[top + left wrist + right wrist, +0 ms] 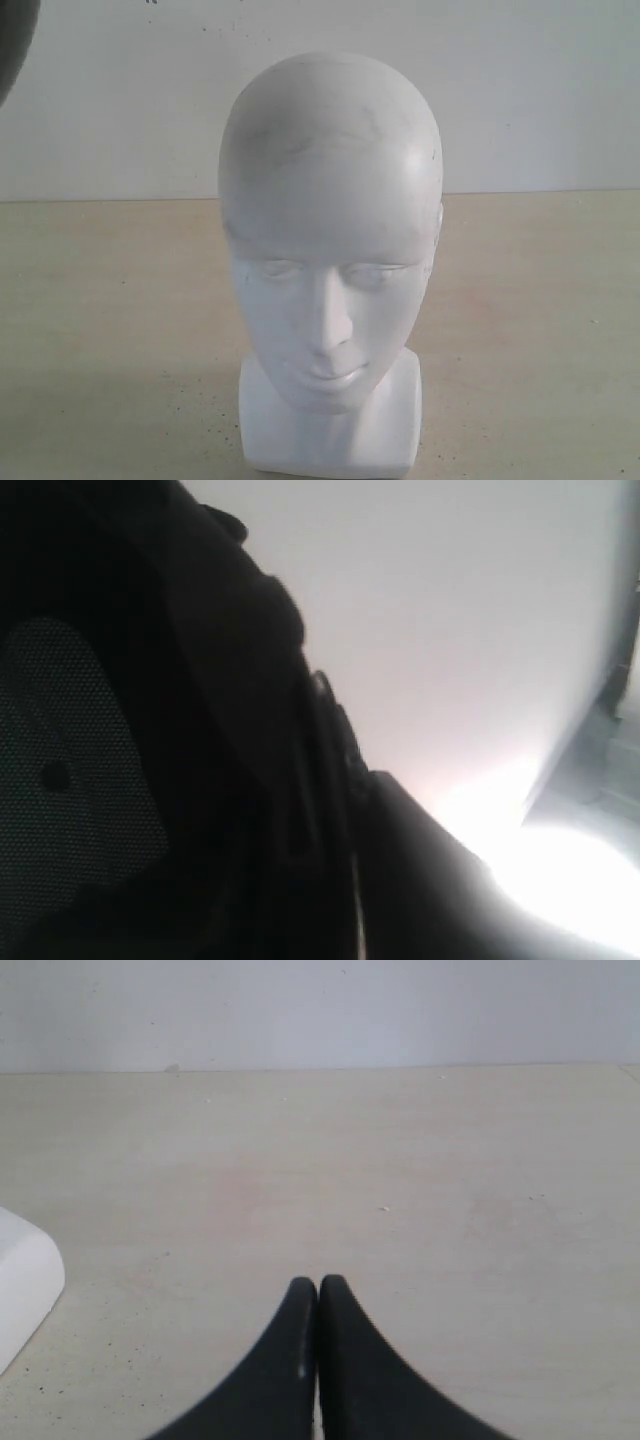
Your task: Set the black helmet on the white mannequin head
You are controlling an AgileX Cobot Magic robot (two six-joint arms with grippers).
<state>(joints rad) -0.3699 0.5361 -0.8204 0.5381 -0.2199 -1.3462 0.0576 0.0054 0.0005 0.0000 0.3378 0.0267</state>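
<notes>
The pale wooden worktop (540,330) carried the matte white bald mannequin head (330,200) at its middle, upright on its squared base and facing the near side, with nothing on its crown. I judged the step in hand to be the carry: the rounded black open-face helmet (200,730) was up off the worktop, high at the left edge of the scene and well apart from the head.

The next move, as I read it, called for bringing the helmet across to the right until its opening sat over the crown, keeping it level, then lowering it straight so the rim cleared the brow and ears without tipping the head on its base.

The helmet looked dark and glossy, and its inside filled my left wrist view, showing a grey mesh liner pad (70,780) with a stud. I could not tell how my left tool stood; its jaws were lost in that darkness, though I took the helmet to be hanging from it.

My right tool (318,1285) hung low over bare worktop just right of the head's base, fingertips pressed together on nothing.
</notes>
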